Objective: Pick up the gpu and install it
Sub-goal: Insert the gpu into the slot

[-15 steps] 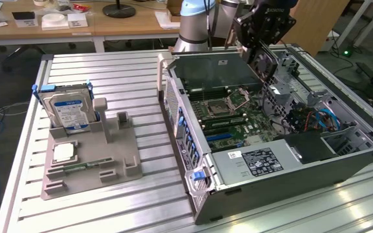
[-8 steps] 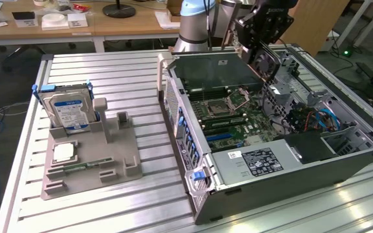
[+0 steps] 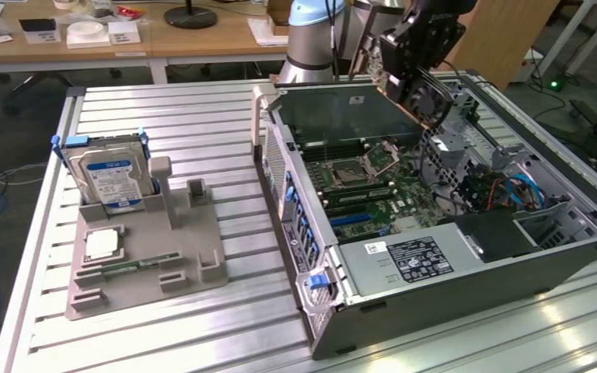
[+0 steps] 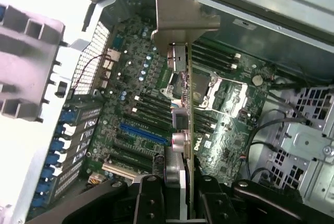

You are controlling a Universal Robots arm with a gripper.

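Grip: the gripper (image 4: 179, 190) was clamped near the middle of the graphics card (image 4: 182, 78), a finger (image 4: 148, 195) on each face and the silver bracket (image 4: 183, 18) at one end. The card hung in the air over the motherboard (image 4: 130, 104) inside the open computer case (image 3: 277, 155), and was not seated in any slot.

Risks, as judged:
- Held near its middle only, the card might pivot or slip in the fingers under seating force.
- The bracket might catch on the case's rear wall if it came down out of line.
- The card edge looked off from the blue slot (image 4: 141, 132); a skewed entry might scrape nearby parts or jam.
- Loose black cables (image 4: 261, 130) lay close by and might snag.

Writing: "DELL" read on the motherboard beside the card. The power supply sticker (image 3: 418, 259) carried print too small to read. Farther off, the hard drive (image 3: 109, 177) in the grey stand (image 3: 174, 256) had a blue-and-white label, illegible.
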